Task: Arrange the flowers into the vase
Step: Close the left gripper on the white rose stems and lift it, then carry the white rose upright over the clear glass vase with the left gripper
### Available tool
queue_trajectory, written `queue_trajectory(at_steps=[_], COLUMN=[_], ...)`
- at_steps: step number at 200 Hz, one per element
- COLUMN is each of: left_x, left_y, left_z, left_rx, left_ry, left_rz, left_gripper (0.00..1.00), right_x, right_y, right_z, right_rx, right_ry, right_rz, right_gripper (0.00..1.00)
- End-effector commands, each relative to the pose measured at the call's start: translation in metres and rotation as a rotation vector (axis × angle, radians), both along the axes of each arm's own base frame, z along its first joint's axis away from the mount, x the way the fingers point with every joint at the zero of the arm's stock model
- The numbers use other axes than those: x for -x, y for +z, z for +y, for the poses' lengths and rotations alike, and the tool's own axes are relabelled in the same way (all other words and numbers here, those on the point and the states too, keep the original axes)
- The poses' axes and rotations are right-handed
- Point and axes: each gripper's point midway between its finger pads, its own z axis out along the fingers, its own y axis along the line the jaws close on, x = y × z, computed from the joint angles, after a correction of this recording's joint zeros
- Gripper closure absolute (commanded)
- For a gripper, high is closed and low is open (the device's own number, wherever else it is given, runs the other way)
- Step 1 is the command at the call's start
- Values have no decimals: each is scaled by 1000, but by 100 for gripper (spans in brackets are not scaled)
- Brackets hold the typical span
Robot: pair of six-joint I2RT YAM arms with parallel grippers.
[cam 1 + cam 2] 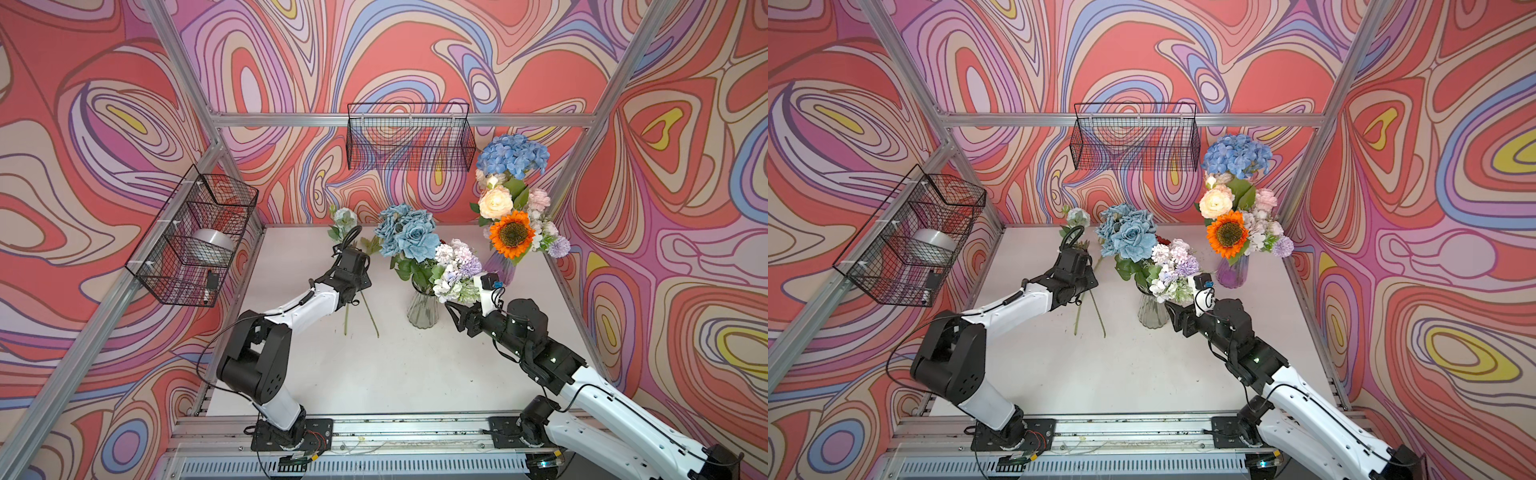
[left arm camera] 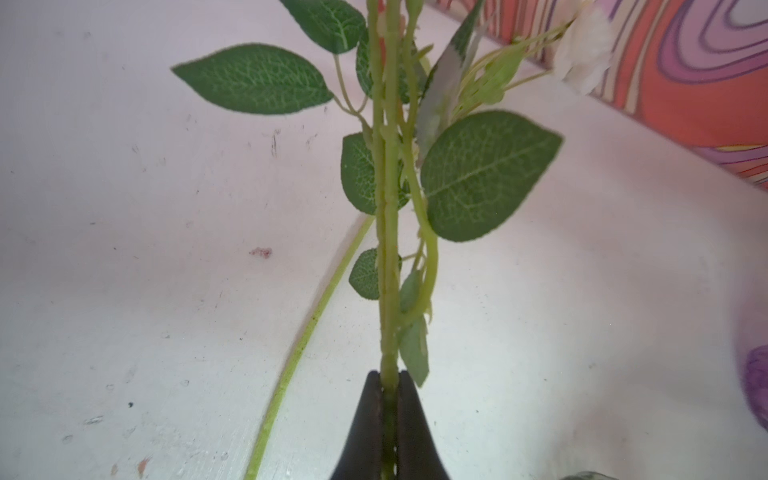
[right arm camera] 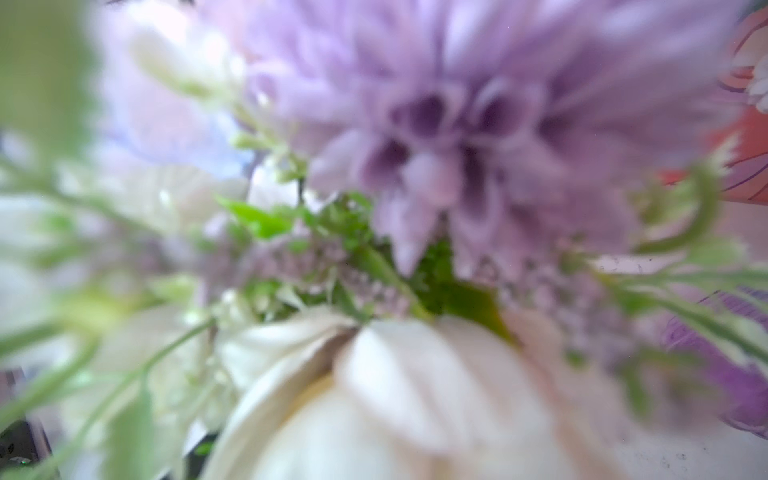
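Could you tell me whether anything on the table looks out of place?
Yes: a loose green stem lies flat on the table, outside the clear vase, beside the leafy stem clamped in the left gripper.

The front tabletop lies open, while the clear vase stands near the middle and the purple vase at the back right.

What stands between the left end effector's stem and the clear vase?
Blue roses and a lilac cluster crowd the mouth of the clear vase; the stem in the left end effector likely must thread between them.
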Motion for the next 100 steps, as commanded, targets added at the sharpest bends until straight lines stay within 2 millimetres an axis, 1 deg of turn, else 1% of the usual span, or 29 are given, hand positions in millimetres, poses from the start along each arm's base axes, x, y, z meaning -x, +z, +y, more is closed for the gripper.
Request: queue_trajectory(at_steps=[1, 15, 58, 83, 85, 86, 94, 95, 98, 99, 100], left_x=[2, 8, 29, 45, 46, 46, 53, 53, 56, 57, 57], left_y=[34, 49, 106, 143, 148, 147, 159, 157, 161, 165, 163], left_z=[7, 10, 18, 16, 16, 15, 15, 15, 16, 16, 15], left_rx=[15, 23, 102, 195, 205, 207, 239, 239, 251, 258, 258], left_ry=[9, 7, -2, -45, -51, -53, -67, -68, -71, -72, -74], left_rz=[-110, -152, -341, -503, -521, -523, -576, -574, -592, -605, -602], left_gripper=[100, 100, 100, 100, 100, 100, 100, 100, 100, 100, 100], right_x=[-4, -5, -11, -14, -14, -14, -16, -16, -17, -17, -18], right_y=[13, 18, 28, 32, 32, 32, 33, 34, 34, 34, 34], right_z=[0, 0, 6, 11, 11, 11, 11, 11, 11, 10, 10], right_rx=[-19, -32, -66, -79, -79, -80, -85, -85, -88, -88, -88], right_ry=[-16, -18, -10, -1, 0, 0, -3, -4, -12, -15, -18], right_rz=[-52, -68, -94, -100, -101, -101, -106, -106, -108, -108, -108], right_gripper=[23, 22, 19, 19, 19, 19, 19, 19, 18, 18, 19])
